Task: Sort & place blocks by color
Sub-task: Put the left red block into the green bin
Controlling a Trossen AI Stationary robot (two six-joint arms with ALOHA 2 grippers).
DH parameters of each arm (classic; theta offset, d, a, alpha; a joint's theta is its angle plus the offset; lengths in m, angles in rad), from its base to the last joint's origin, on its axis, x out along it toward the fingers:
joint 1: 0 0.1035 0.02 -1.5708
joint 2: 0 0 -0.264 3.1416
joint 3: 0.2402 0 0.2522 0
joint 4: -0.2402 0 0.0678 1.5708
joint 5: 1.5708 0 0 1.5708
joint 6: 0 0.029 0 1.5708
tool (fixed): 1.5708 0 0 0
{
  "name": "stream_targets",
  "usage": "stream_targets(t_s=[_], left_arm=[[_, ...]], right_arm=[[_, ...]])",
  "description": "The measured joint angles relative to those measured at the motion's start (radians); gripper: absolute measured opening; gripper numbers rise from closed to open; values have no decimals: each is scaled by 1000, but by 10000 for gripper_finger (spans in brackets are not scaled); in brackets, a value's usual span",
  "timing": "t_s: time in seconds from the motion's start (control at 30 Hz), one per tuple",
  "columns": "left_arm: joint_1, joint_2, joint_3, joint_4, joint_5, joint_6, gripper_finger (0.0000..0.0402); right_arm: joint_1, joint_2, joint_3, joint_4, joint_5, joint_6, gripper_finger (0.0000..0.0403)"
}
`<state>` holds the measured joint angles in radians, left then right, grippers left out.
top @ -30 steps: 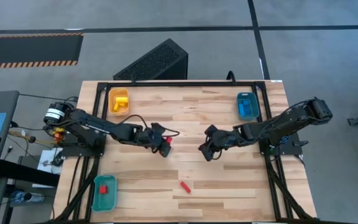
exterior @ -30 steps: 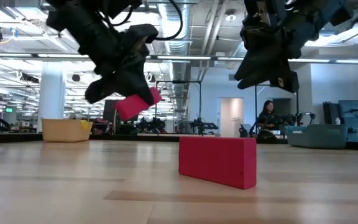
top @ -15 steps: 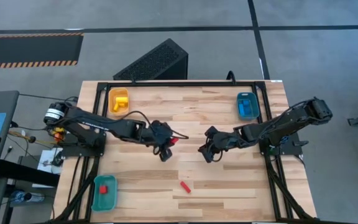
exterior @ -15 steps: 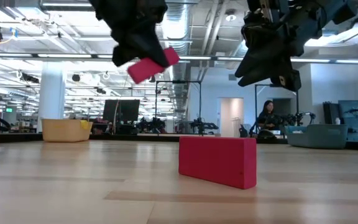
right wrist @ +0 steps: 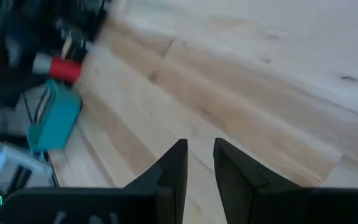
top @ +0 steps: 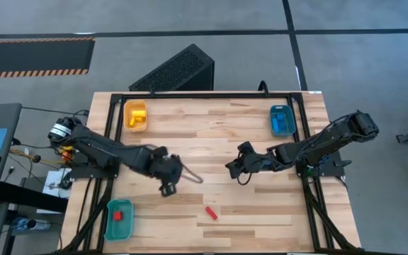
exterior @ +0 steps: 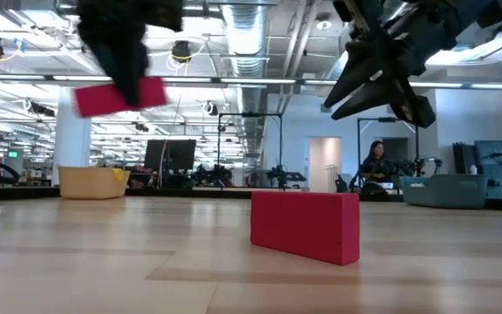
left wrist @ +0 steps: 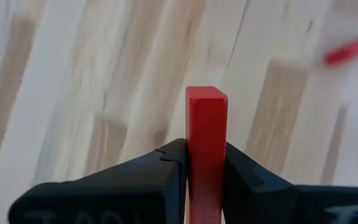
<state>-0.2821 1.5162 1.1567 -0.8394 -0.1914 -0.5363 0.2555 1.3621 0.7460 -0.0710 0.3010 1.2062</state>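
Note:
My left gripper is shut on a red block and carries it over the table left of centre; in the low view the block hangs high above the wood. A second red bar lies flat on the table toward the near edge and shows large in the low view. My right gripper hovers right of centre, above the table, its fingers a narrow gap apart and holding nothing. The teal tray at the near left corner holds one red block. My left gripper pinches the red block between its two fingers, which press on its two long side faces. The block's free end sticks out past the fingertips. It is lifted clear of the table and sits about level in the low view.
A yellow tray with yellow blocks sits at the far left, and a blue tray with blue blocks at the far right. Bare wood lies between the two grippers and along the near edge. A black frame borders the table.
My left gripper, still shut on the red block, has risen and then swung toward the table's near left, toward the teal tray. The block has turned from tilted to about level. My right gripper has barely shifted.

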Motion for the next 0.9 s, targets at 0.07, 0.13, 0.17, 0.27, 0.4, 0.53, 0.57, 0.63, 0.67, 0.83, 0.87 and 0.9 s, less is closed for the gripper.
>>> stream_targets(t_s=[0.07,0.13,0.17,0.27,0.4,0.53,0.57,0.63,0.67,0.83,0.87,0.9], left_arm=[[-44,-7,-1,-61,-4,-43,38],[-102,-24,-1,-120,-10,-107,38],[-136,-36,-1,-154,-20,-148,38],[-259,-90,-1,-243,-60,-298,38],[-454,-148,-1,-308,-83,-553,38],[-660,-143,-8,-310,-147,-795,38],[-704,-137,-21,-302,-157,-847,38],[-773,-114,-62,-296,-159,-945,38],[-801,-106,-83,-296,-151,-993,38],[-887,-101,-186,-265,-98,-1186,43],[-895,-102,-199,-252,-97,-1209,46],[-902,-103,-209,-237,-99,-1229,49]], right_arm=[[11,0,0,0,51,52,99],[28,0,0,1,108,106,99],[38,0,0,1,135,131,99],[72,0,0,5,194,198,99],[131,0,0,19,257,295,99],[208,0,0,82,344,356,99],[227,0,0,98,371,365,99],[262,1,0,134,427,370,99],[277,1,0,153,456,370,99],[321,1,0,194,515,373,99],[322,1,0,194,514,373,99],[322,1,0,196,514,374,99]])
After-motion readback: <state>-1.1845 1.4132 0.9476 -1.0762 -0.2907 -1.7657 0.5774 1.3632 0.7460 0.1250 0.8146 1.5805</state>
